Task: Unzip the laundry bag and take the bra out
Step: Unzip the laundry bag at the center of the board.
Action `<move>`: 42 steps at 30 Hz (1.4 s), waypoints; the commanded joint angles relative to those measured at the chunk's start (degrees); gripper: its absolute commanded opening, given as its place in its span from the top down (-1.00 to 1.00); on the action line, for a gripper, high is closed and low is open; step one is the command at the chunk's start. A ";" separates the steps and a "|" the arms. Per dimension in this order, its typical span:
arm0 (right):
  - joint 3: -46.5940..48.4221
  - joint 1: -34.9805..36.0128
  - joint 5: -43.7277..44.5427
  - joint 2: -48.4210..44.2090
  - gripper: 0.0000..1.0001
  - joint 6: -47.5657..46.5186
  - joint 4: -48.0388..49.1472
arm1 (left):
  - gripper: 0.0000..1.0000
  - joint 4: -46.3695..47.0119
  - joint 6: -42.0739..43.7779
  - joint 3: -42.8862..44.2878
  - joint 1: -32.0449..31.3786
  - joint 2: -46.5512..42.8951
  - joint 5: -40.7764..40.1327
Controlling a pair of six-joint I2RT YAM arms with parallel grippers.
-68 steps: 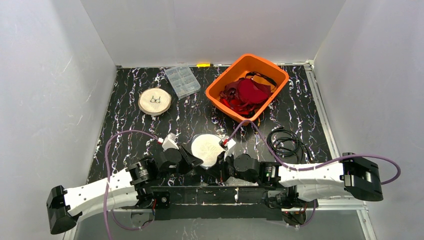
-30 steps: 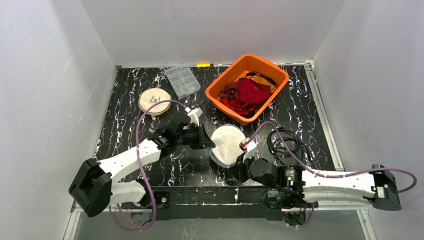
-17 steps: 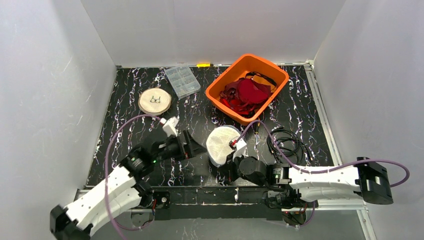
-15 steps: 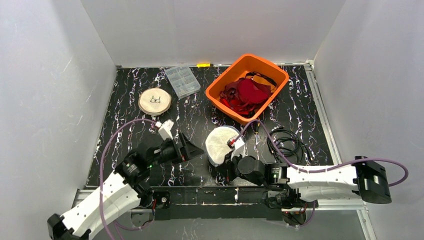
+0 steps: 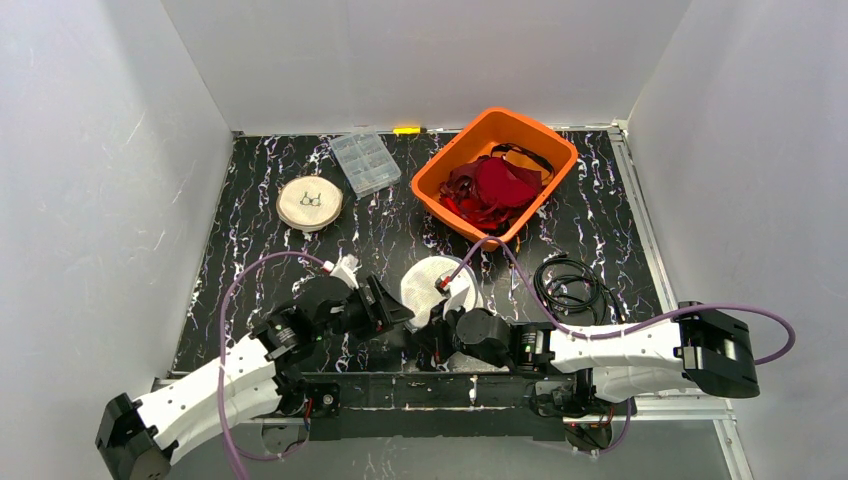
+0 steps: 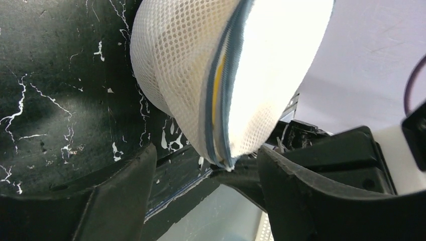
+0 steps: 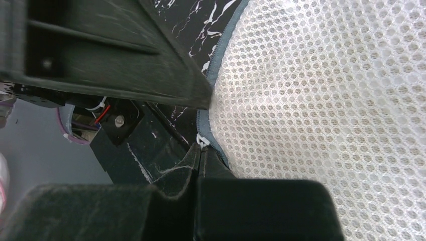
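Left fingers (image 6: pixel 116 198) apart | right fingers (image 7: pixel 192 169) clamped on laundry bag (image 6: pixel 173 65) hem | I see its zip (image 6: pixel 207 115) edge-on between left fingers

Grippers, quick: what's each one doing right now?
Left gripper: open, jaws straddling the laundry bag, not gripping.
Right gripper: shut on the bag's zipped edge.

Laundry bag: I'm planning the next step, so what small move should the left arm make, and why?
Probably close the left pincer on the rim of the laundry bag. Its jaws stand open astride the zipper edge, while the right pincer is shut on it by the zip pull; a second hold might let the zip run.
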 commanded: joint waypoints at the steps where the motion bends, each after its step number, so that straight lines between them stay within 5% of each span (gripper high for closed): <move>1: 2.72 0.38 0.60 0.06 0.97 -0.11 3.49 | -0.34 3.68 -1.25 1.22 -0.88 4.44 -2.26; 16: 2.23 0.95 2.98 -4.14 0.97 0.02 -2.54 | 1.00 -3.18 -0.64 4.20 -0.94 5.60 -9.24; 29: -0.56 0.91 13.50 -19.33 0.97 1.86 -22.80 | 1.00 -5.79 10.26 12.05 0.95 12.31 -2.72; 36: -3.05 0.91 10.07 -23.36 0.97 -0.12 -21.88 | 1.00 4.96 22.96 16.33 7.31 23.64 16.57; 42: -5.61 0.88 7.86 -20.38 0.97 0.30 -14.75 | 1.00 2.71 27.83 21.74 10.97 33.04 19.74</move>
